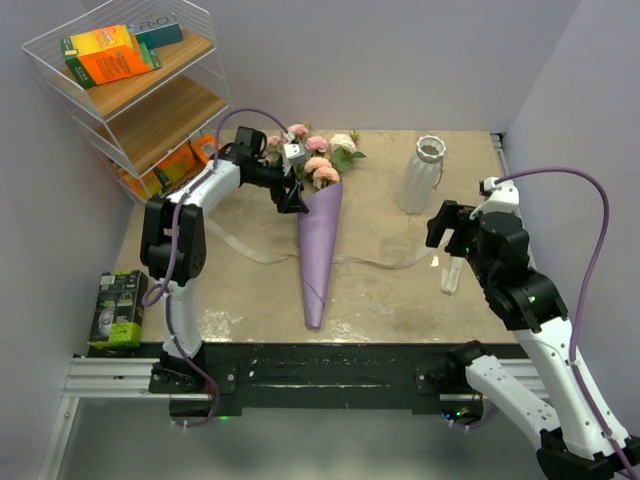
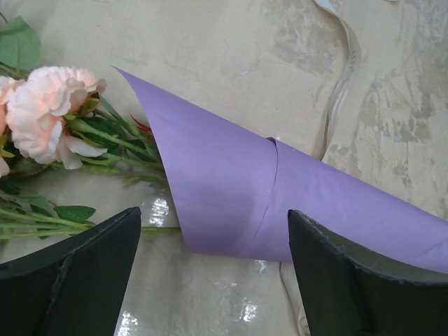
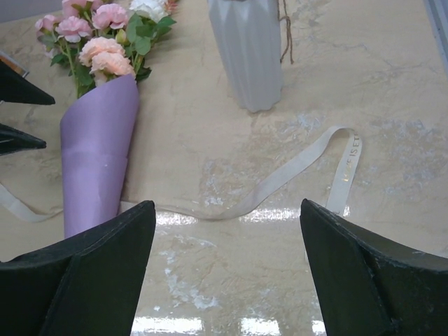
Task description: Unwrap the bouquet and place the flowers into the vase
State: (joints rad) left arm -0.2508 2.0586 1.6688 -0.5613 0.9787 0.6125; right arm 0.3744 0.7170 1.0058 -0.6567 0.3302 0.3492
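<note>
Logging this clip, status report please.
Left gripper open astride paper cone. Right gripper open over loose ribbon. Flowers in cone, vase upright. Nothing blocking vase.

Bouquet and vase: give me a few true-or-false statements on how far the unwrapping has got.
The bouquet lies on the table in its paper cone, the vase upright to one side. True.
The flowers stand in the vase. False: they are in the cone.
The ribbon is tied round the cone. False: it lies loose across the table.
The left gripper has its jaws open at the cone's wide end. True.
The right gripper grips the vase. False: its jaws are open, apart from it.
</note>
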